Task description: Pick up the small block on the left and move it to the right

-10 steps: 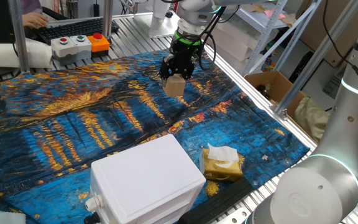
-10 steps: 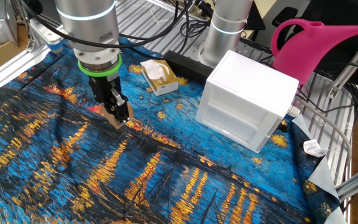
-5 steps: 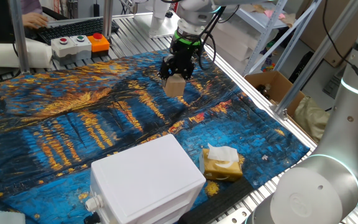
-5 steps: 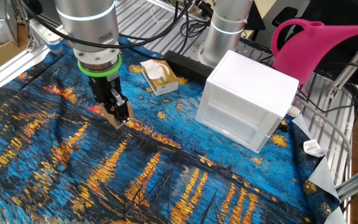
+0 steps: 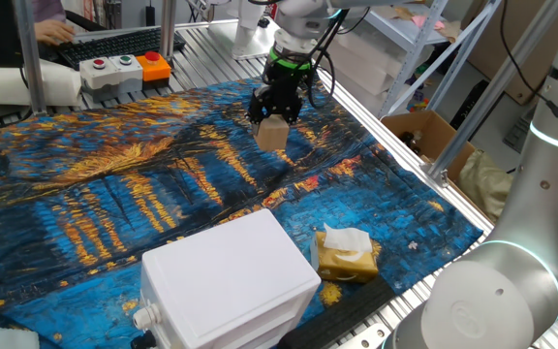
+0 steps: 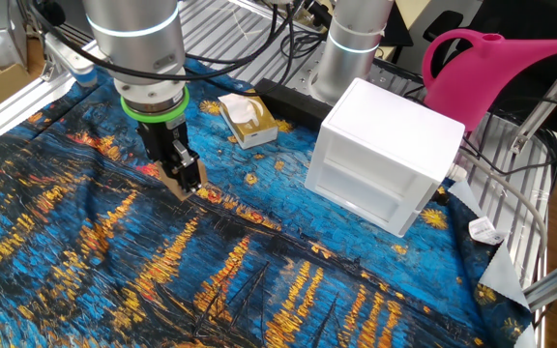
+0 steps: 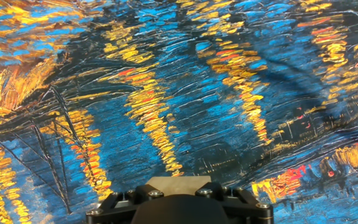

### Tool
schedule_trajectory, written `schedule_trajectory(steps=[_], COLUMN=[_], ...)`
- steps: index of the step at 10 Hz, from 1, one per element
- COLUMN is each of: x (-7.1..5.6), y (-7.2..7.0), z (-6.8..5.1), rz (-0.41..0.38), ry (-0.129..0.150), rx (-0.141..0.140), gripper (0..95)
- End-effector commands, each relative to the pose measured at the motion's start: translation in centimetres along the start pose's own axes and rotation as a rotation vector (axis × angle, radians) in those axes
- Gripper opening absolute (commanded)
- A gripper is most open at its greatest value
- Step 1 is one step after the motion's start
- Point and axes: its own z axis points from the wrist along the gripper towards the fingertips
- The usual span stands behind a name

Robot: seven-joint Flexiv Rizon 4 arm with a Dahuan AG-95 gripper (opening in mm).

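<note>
Table draped in a blue-and-orange painted cloth (image 5: 114, 194), metal framing behind. Gripper (image 5: 277, 109) stands upright over the cloth's far side, fingers clamped on the small block (image 5: 272, 134) (tan, unmarked). Block bottom well above the cloth. White box (image 6: 385, 164) and tissue packet (image 6: 247, 118) close together.

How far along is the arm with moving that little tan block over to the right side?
Done: the gripper is shut on the small block, so the grasp is made. In hand: the block is lifted well clear of the painted cloth. Left: carrying it right and letting go.
</note>
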Motion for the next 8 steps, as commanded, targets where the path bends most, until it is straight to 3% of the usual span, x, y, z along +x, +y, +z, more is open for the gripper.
schedule_trajectory(steps=[1, 4, 8], x=[0.00, 0.00, 0.00], y=[0.00, 0.00, 0.00], z=[-0.03, -0.03, -0.03], rz=[-0.015, -0.077, -0.195], ry=[0.007, 0.021, 0.016], rx=[-0.001, 0.000, 0.015], gripper=[0.0, 0.0, 0.0])
